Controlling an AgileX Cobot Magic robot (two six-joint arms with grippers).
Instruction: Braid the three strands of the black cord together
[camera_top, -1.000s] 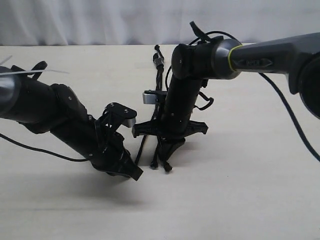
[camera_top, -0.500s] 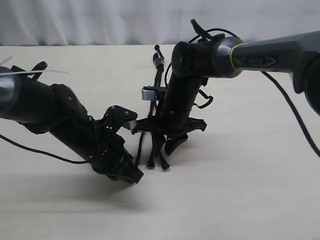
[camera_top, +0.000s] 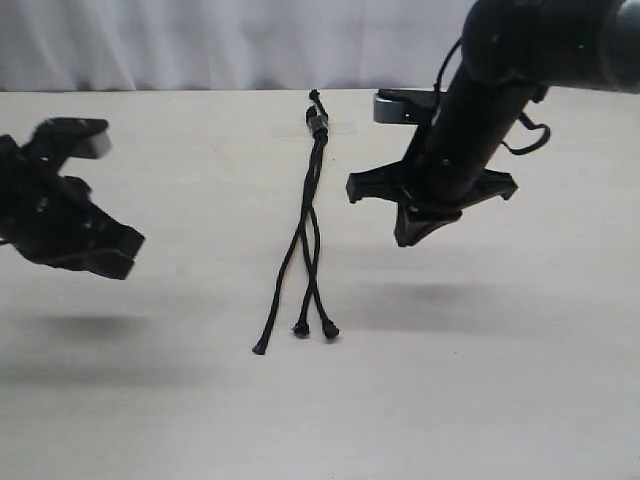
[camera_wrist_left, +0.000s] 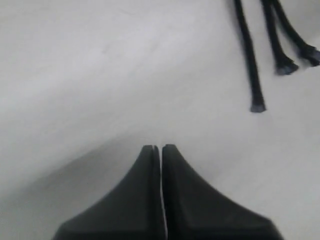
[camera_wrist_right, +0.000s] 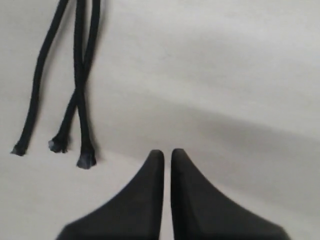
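The black cord (camera_top: 316, 160) lies loose in the middle of the table, its knotted, bound top (camera_top: 318, 122) at the far end. The three strands (camera_top: 298, 260) run toward the near side; two of them cross once, and the third splays out to the left. Their knobby tips show in the left wrist view (camera_wrist_left: 257, 105) and the right wrist view (camera_wrist_right: 85, 160). My left gripper (camera_top: 128, 255) (camera_wrist_left: 161, 147) hovers well left of the cord, shut and empty. Up to the right of the cord my right gripper (camera_top: 410, 236) (camera_wrist_right: 167, 151) hangs above the table, jaws together, holding nothing.
The pale tabletop (camera_top: 480, 400) stretches around the cord. A light curtain or wall (camera_top: 200, 40) runs along the far edge. The right arm's dark forearm (camera_top: 480, 110) hangs over the far right part.
Both grippers have left the strand ends: the left arm pulled back far to the left, the right arm rose and moved right. The strands now lie free on the table.
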